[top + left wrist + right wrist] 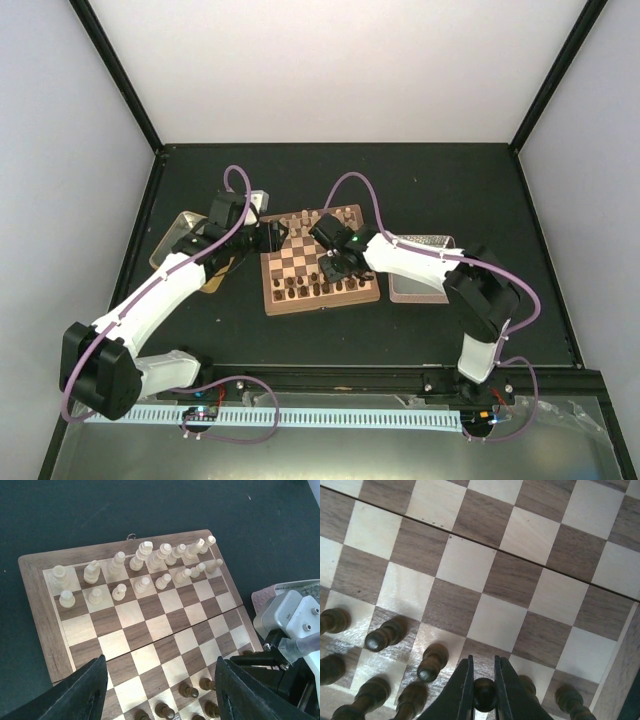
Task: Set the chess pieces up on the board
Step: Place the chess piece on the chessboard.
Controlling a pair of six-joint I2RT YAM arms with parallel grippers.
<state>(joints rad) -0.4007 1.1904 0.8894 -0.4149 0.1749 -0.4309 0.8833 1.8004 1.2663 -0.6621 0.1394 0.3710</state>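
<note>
**Top view.** The board (pixel 300 262) lies on the bench (pixel 430 180) between the two arms. Cream chessmen (pixel 335 217) line its far edge and dark chessmen (pixel 318 288) its near edge. The left jaws hang at the board's far-left corner. The right jaws are down among the dark rows. Neither opening can be read at this size.

**Left wrist view.** The left jaws stand apart, and one finger (pixel 82 692) shows at each lower corner. Between them are only board squares and a few dark pawns lower down; nothing is held. The cream set stands in two rows ahead of the jaws, well apart from the tips.

**Right wrist view.** The right jaws are pinched shut on the round head of a dark pawn (pixel 484 694). Its base is hidden under the fingers, so I cannot tell whether it is seated or lifted. Neighbouring pawns (pixel 431 662) stand just beside the jaws, to the left and to the right. Bare squares lie ahead of the jaws.

**Handling (judgement).**
- The pieces are turned wood: light, rigid and not fragile.
- The finish looks smooth and the head is a ball, so the pawn may pivot or slip in a two-point pinch.
- The narrow base would tip on a sideways nudge.
- Best hold: from above, at the head or just under it at the neck, with the fingers running down the gaps between neighbours.
</note>
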